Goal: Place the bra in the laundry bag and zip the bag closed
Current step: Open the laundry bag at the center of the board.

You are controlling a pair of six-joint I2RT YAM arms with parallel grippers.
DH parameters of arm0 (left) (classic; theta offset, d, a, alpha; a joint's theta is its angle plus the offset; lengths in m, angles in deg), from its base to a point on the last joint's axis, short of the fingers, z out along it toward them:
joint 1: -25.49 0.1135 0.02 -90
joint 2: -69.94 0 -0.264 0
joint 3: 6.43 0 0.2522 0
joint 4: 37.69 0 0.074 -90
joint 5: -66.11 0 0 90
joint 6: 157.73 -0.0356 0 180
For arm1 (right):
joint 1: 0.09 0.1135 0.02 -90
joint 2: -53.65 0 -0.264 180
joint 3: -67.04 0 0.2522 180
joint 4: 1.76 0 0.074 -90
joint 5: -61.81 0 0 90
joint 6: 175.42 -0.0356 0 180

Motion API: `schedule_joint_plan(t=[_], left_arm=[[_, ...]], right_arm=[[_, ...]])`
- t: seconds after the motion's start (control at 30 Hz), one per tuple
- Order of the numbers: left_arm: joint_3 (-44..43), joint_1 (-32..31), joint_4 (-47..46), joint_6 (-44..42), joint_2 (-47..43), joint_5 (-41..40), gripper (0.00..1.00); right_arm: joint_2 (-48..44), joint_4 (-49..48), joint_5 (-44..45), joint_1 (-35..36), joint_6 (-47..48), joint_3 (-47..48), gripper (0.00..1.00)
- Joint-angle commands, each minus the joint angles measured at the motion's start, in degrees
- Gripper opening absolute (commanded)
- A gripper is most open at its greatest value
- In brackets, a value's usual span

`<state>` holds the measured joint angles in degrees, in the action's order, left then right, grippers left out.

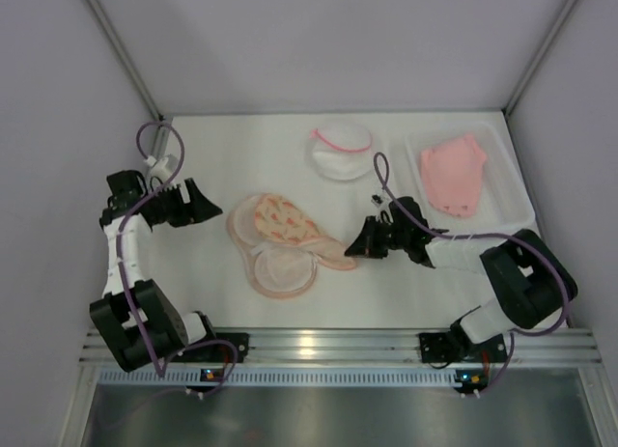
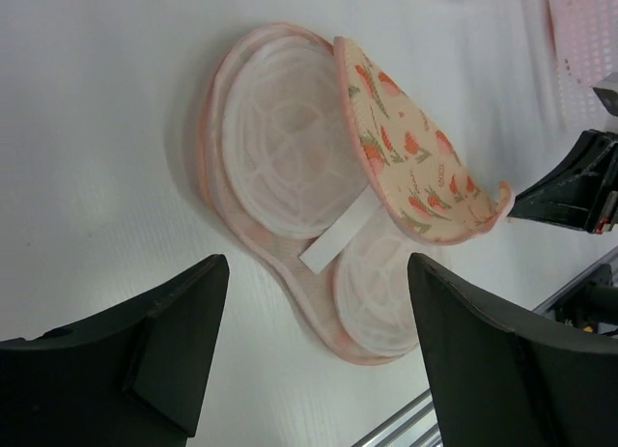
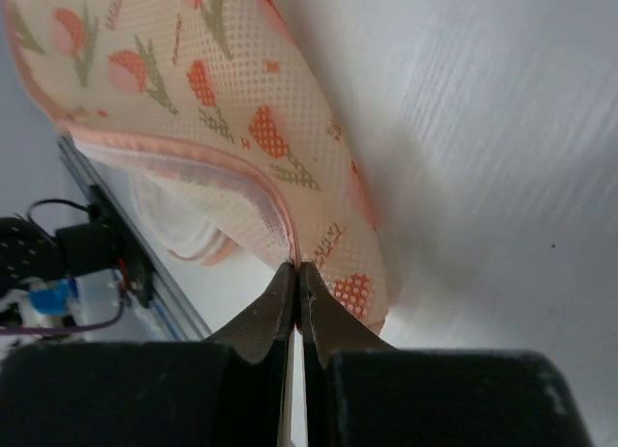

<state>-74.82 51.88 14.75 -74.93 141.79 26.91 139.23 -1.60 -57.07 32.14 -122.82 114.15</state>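
The laundry bag (image 1: 280,239) lies in the middle of the table, partly open, its printed lid (image 2: 410,157) lifted over the pale mesh lining (image 2: 285,138). My right gripper (image 1: 353,246) is shut on the pink edge of the lid (image 3: 294,259) at the bag's right end. My left gripper (image 1: 210,208) is open and empty, just left of the bag, its fingers (image 2: 179,312) apart from it. The salmon-pink bra (image 1: 454,175) lies in the clear plastic tray (image 1: 517,191) at the back right.
A white mesh round pouch with a pink rim (image 1: 339,150) lies at the back centre. Grey walls enclose the table on the left, right and back. A metal rail (image 1: 319,346) runs along the near edge.
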Motion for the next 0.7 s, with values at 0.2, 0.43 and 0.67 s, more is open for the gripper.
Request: schedule_joint_plan(t=[0.2,0.43,0.67], left_arm=[[-1.6,-14.8,-2.7,-1.4,-0.6,-14.0,0.79],[-0.2,-20.2,-8.2,5.2,5.9,-20.7,0.76],[-3.9,-25.4,-10.0,11.5,16.1,-24.8,0.70]], right_arm=[[-5.0,-16.4,-6.3,-8.1,-25.5,-4.5,0.00],[-9.3,4.6,1.4,-9.8,-17.7,4.9,0.00],[-12.0,19.1,10.1,-9.8,-20.2,0.2,0.00]])
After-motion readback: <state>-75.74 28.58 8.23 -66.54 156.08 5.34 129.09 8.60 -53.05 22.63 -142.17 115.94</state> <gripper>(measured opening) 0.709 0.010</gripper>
